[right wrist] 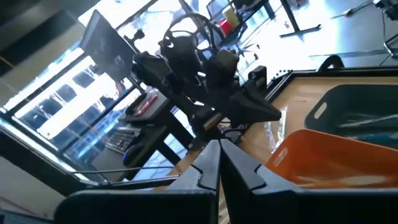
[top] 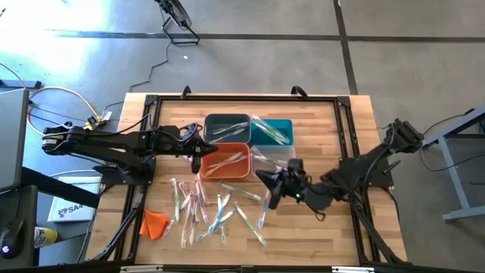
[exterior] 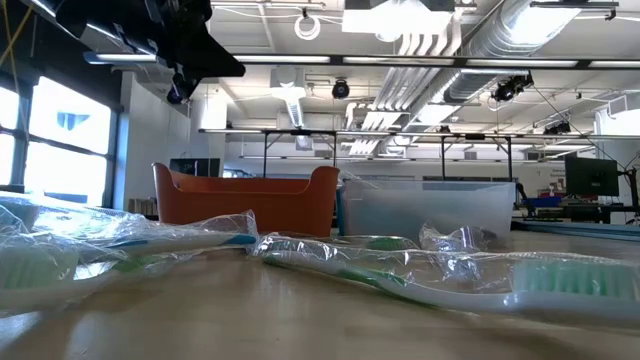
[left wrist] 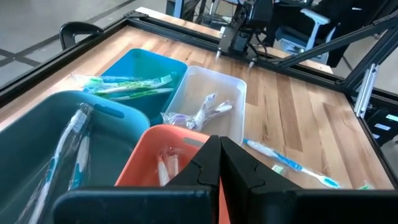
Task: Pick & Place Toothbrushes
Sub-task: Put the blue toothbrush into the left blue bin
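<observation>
Dark fingers of the left end effector [top: 198, 149] are pressed together with nothing between them, as seen in the left wrist view [left wrist: 219, 163]. This end effector is held above the near-left edge of the orange bin [top: 226, 161], close to the dark grey bin [top: 226, 127].

The right end effector [top: 267, 184] is likewise closed on nothing, its fingertips meeting in the right wrist view [right wrist: 217, 158]. It is positioned above the table [top: 333, 129], just right of the orange bin and in front of the clear bin [top: 267, 155].

The four bins are grouped at the table's middle rear: dark grey and teal bin [top: 274, 132] behind, orange and clear in front. Wrapped toothbrushes are visible inside each of them; those in the teal bin [left wrist: 124, 84] have green handles.

The remaining toothbrushes [top: 212, 212] are scattered loose on the wooden table surface in front of the bins, lying at mixed angles, several overlapping. In the low view two wrapped toothbrushes [exterior: 440, 275] lie close to the camera.

A small orange cloth lump [top: 154, 223] rests at the left front of the table, beside the scatter.
</observation>
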`<state>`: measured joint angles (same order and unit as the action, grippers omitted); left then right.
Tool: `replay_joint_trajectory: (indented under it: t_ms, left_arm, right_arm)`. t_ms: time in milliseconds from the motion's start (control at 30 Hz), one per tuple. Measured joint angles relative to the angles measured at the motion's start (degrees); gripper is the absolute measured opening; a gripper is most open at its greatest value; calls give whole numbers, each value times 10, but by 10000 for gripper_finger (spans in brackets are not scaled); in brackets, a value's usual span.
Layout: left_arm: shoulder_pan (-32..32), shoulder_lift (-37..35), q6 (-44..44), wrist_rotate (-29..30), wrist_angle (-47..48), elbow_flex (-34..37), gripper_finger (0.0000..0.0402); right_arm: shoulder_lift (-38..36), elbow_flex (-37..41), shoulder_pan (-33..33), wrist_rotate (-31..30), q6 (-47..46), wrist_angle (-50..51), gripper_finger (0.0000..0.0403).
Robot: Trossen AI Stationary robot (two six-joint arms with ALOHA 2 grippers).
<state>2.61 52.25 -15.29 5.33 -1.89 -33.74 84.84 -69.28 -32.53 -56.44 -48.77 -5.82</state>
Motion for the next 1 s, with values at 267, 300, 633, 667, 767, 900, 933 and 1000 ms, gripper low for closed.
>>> replay_joint_trajectory:
  t_ms: [267,300,633,667,767,900,933,1000]
  left_arm:
    - [0,0,-1,0,9,0,0]
    - [0,0,0,0,9,0,0]
    - [0,0,0,1,14,0,0]
    - [0,0,0,1,17,0,0]
    - [0,0,0,1,22,0,0]
    - [0,0,0,1,23,0,0]
    - [0,0,0,2,23,0,0]
    - [0,0,0,3,25,0,0]
  right_arm:
    - [-1,-24,-27,-42,2,-9,2]
    - [-1,-25,-27,-36,2,-9,2]
    - [0,-29,-20,-3,-76,37,3]
    - [0,-29,-18,2,-86,41,3]
    - [0,-33,-8,22,-114,68,3]
    - [21,-75,12,65,-197,196,3]
    - [31,-90,19,83,-231,243,3]
    - [52,-122,34,130,-301,334,3]
